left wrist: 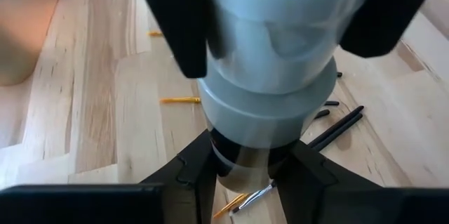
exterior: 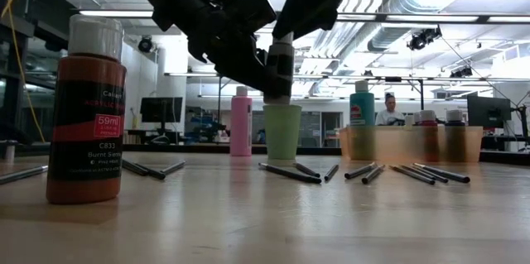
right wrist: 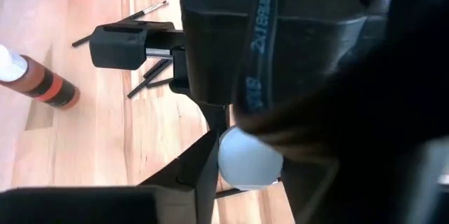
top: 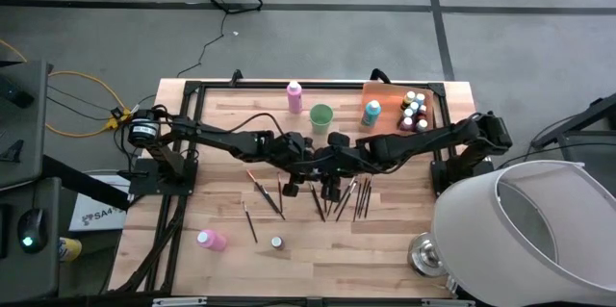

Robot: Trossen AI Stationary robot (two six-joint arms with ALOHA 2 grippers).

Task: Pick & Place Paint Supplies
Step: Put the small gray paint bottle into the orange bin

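Observation:
Both grippers meet over the middle of the table on one small paint bottle [exterior: 280, 69], which has a dark body and a pale cap. My left gripper [top: 314, 166] is shut on its body. My right gripper [top: 339, 163] is shut on its cap. Thin dark brushes [top: 346, 197] lie flat on the wood below them. A brown bottle [exterior: 85, 107] stands upright near the front edge. One pink bottle [top: 212, 240] lies on its side at the front left, and another [top: 294, 95] stands at the back. My left gripper pinches the bottle's dark lower body [left wrist: 240, 169] between its two fingers [left wrist: 188, 176]. It comes slanting down from the table's left side. The bottle stands upright, lifted clear of the table. My right gripper pinches the pale cap [right wrist: 247, 155] between its two fingers [right wrist: 205, 175]. It comes slanting down from the right. In the left wrist view its fingers [left wrist: 175, 27] flank the cap's sides above my left gripper's hold.
At the back stand the light green cup [top: 320, 115], a teal bottle [top: 372, 112] and the orange tray [top: 383, 91] holding several small bottles. A large white shade [top: 525, 225] and a metal piece [top: 423, 252] crowd the front right corner.

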